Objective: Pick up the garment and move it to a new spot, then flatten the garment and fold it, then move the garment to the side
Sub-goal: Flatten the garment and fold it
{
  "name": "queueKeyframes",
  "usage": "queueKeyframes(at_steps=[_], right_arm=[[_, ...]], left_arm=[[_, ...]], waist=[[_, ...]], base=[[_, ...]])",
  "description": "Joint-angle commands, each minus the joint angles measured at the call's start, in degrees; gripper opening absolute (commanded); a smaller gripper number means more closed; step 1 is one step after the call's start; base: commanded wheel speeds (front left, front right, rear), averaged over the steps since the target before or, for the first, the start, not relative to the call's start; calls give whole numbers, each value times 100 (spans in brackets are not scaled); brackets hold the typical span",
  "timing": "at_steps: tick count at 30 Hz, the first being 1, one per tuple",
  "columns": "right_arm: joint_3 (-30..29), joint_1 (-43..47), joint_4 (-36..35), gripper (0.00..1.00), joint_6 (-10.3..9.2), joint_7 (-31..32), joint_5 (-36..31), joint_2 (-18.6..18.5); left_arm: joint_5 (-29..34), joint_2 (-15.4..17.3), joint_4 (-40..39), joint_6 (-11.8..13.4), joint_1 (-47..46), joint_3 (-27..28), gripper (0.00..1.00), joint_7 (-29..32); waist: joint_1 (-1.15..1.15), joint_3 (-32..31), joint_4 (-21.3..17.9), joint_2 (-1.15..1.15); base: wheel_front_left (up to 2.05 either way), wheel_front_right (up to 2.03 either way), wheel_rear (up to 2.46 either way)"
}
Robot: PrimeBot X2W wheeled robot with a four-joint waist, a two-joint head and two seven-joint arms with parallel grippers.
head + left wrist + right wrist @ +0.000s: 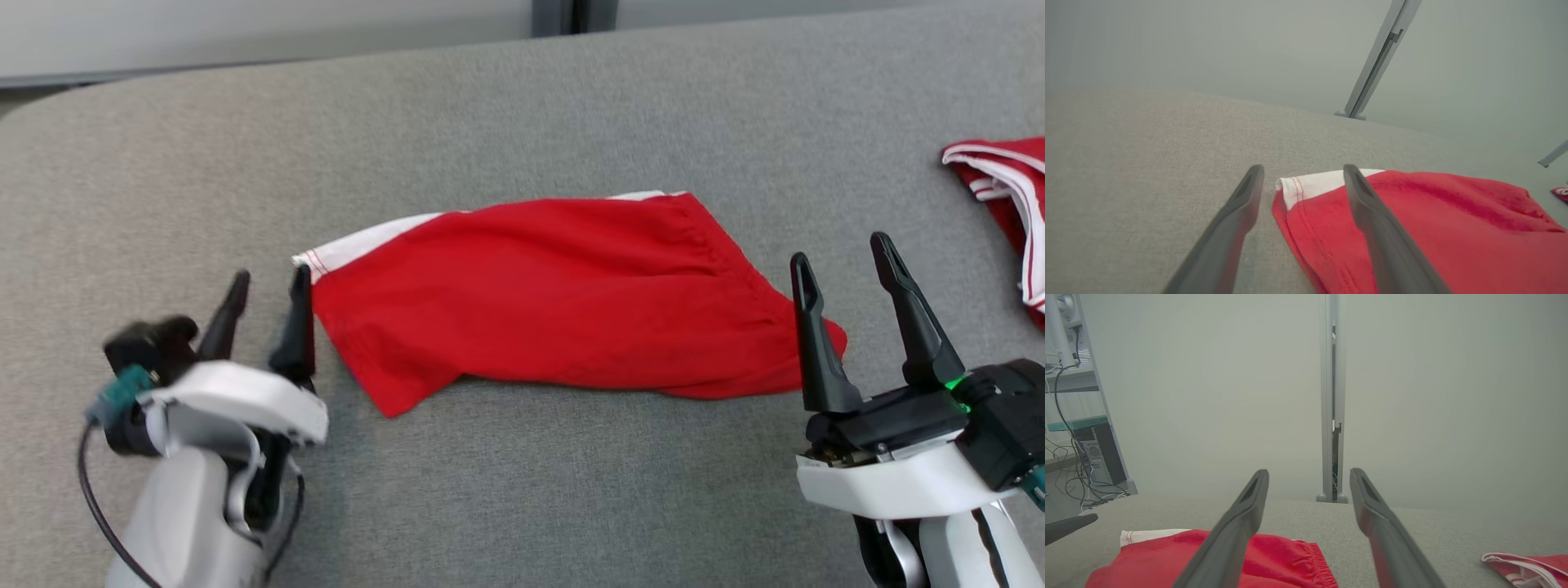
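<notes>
The garment (563,294) is a pair of red shorts with a white side stripe, lying folded across the middle of the grey padded table (522,490). My left gripper (269,282) stands open at its left end, its right finger above and just short of the white-striped corner (1310,185), nothing held. My right gripper (845,249) is open at the shorts' right end, its left finger over the waistband edge, holding nothing. In the right wrist view the garment (1274,559) lies below the fingers.
A second red garment with white trim (1008,196) lies at the table's right edge, also in the right wrist view (1527,569). Pale partition walls with a grey post (1331,396) stand behind the table. Shelving with cables (1077,449) is at the far left.
</notes>
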Motion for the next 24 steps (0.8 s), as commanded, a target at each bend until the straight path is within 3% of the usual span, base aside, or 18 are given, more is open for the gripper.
queueKeyframes(at_steps=[1, 10, 24], right_arm=[[15, -87, -25, 100, -2, -4, 23, -26], [5, -230, -66, 100, -2, -4, 141, -26], [-54, -250, -12, 100, -2, -4, 72, -26]], left_arm=[[-124, 27, 93, 26, -266, 78, 100, 130], [-352, 162, 679, 205, -902, 175, 100, 873], [-383, 154, 781, 168, -1020, 82, 100, 743]], waist=[[0, 235, -144, 0], [0, 563, -358, 0], [0, 613, -312, 0]], base=[[0, 0, 0], [0, 0, 0], [0, 0, 0]])
